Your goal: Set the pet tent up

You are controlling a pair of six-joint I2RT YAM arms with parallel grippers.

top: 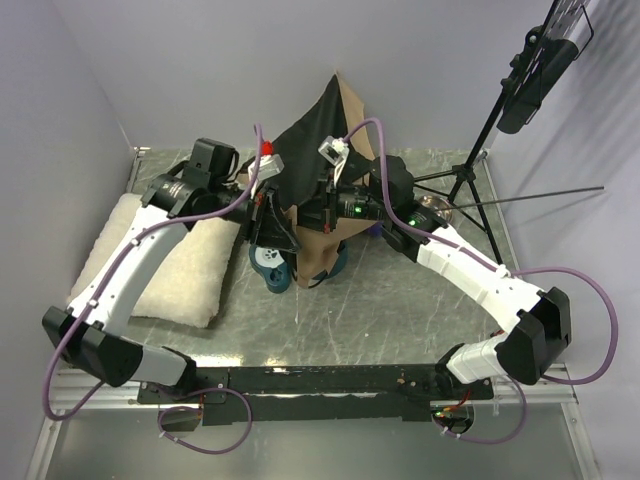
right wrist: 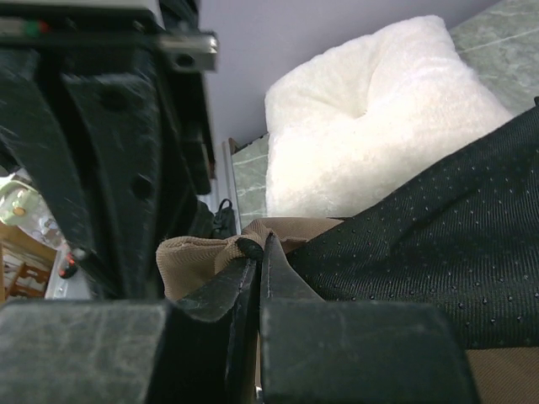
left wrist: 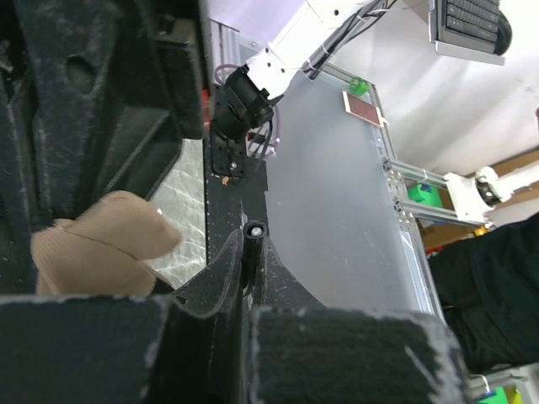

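The pet tent (top: pixel 318 130) hangs half-raised at the middle of the table, its black dotted base and tan fabric held up between both arms. My left gripper (top: pixel 268 222) is at its left side. In the left wrist view it (left wrist: pixel 251 246) is shut on a thin dark pole (left wrist: pixel 253 229) with a pale tip, and tan fabric (left wrist: pixel 94 252) bulges beside it. My right gripper (top: pixel 323 213) is at the tent's middle. In the right wrist view it (right wrist: pixel 261 250) is shut on a tan fabric corner (right wrist: pixel 189 252) with a black cord end, next to the black dotted base (right wrist: pixel 421 244).
A cream-white pillow (top: pixel 170 262) lies on the left of the table and shows behind the tent in the right wrist view (right wrist: pixel 370 118). A teal round object (top: pixel 273 266) sits under the tent. A black tripod (top: pixel 470 180) stands at the back right, with a thin rod reaching right.
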